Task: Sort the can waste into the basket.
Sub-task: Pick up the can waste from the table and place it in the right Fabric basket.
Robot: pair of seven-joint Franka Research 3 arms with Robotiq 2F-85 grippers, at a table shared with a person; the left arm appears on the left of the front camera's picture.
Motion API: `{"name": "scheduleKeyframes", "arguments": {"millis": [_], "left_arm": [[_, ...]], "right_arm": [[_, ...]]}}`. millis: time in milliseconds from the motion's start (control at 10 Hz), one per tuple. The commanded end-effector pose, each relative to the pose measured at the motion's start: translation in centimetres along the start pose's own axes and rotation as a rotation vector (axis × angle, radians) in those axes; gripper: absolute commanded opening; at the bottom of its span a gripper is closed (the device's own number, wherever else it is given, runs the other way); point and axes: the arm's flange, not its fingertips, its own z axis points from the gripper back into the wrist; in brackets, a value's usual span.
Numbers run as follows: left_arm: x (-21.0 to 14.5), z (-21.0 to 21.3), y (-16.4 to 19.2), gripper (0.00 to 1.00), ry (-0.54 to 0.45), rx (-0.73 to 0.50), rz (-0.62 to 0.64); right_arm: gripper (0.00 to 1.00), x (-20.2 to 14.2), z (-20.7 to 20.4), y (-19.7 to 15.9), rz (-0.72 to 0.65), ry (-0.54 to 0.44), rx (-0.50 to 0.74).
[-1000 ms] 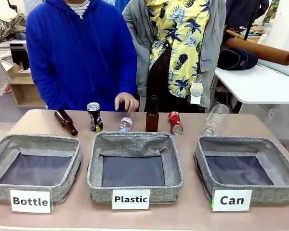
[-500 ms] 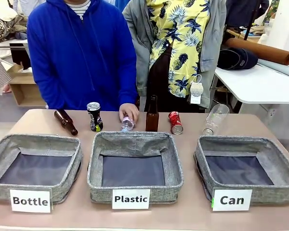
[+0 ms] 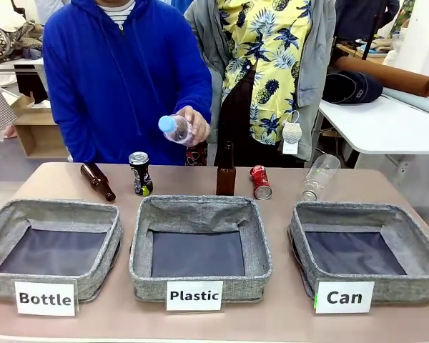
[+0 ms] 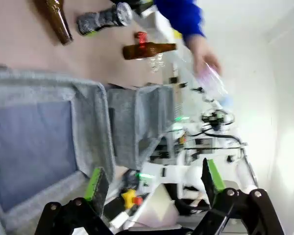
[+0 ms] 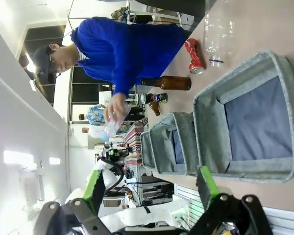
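The left gripper point(image 4: 154, 180) and right gripper point(image 5: 149, 182) both hold their fingers apart, empty. The Can basket point(image 3: 350, 209) holds nothing, so no sorting appears done. Beyond it, the black can point(image 3: 139, 174) stands and the red can point(image 3: 260, 181) lies on the table point(image 3: 286, 314). Farther off, a person's hand point(image 3: 194, 123) holds a plastic bottle point(image 3: 173, 128) aloft.

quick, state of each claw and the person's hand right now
Left claw: open, empty.
Right claw: open, empty.
Person's hand: closed around a clear plastic bottle, held in the air.
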Motion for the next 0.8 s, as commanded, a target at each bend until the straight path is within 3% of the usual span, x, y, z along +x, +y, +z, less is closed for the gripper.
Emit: {"name": "scheduleKeyframes", "arguments": {"millis": [0, 200, 300, 400, 600, 700], "left_arm": [[6.0, -4.6, -1.7, 1.0, 0.067, 0.127, -0.245], [8.4, -10.8, -2.6, 1.0, 0.144, 0.139, -0.381], [8.5, -14.7, -3.0, 1.0, 0.165, 0.179, -0.508], [9.5, -16.1, -3.2, 1.0, 0.179, 0.118, -0.548], [9.7, -11.2, -3.4, 1.0, 0.136, 0.009, -0.52], [8.7, -9.4, -3.4, 1.0, 0.132, -0.021, -0.573]], "right_arm": [[1.0, 0.4, 0.2, 0.1, 0.031, -0.006, 0.02], [1.0, 0.4, 0.2, 0.1, 0.031, -0.006, 0.02], [1.0, 0.4, 0.2, 0.1, 0.031, -0.006, 0.02], [1.0, 0.4, 0.2, 0.1, 0.031, -0.006, 0.02], [1.0, 0.4, 0.2, 0.1, 0.031, -0.006, 0.02], [1.0, 0.4, 0.2, 0.1, 0.031, -0.006, 0.02]]}}
